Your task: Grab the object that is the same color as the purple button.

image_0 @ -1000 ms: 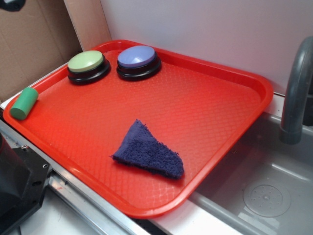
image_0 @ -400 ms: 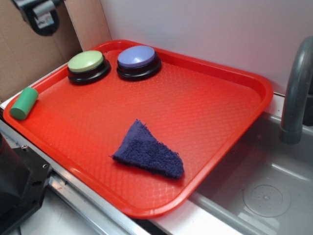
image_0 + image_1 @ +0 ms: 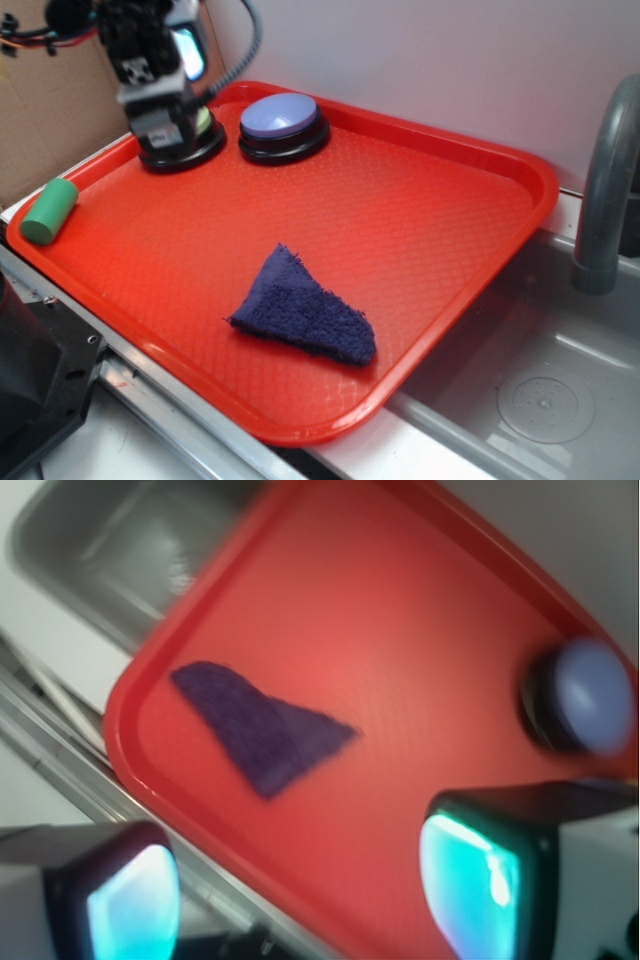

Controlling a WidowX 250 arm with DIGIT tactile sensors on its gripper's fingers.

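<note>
The dark purple-blue terry cloth (image 3: 305,310) lies flat on the red tray (image 3: 420,200), toward its front edge; it also shows in the wrist view (image 3: 260,730). The purple button (image 3: 280,120) stands at the tray's back, and appears blurred in the wrist view (image 3: 592,698). My gripper (image 3: 165,95) hangs high at the back left, in front of the green-topped button (image 3: 205,125), far from the cloth. In the wrist view the gripper (image 3: 300,890) is open and empty, its two glowing pads (image 3: 470,880) wide apart.
A green cylinder (image 3: 48,210) lies on the tray's left rim. A grey sink (image 3: 540,390) with a grey faucet pipe (image 3: 605,190) lies to the right. A cardboard wall stands at back left, a white wall behind the tray. A black mount sits at front left.
My gripper has come down from the top left corner into view and now hangs over the green-topped button. Cloth, buttons and cylinder have not moved.
</note>
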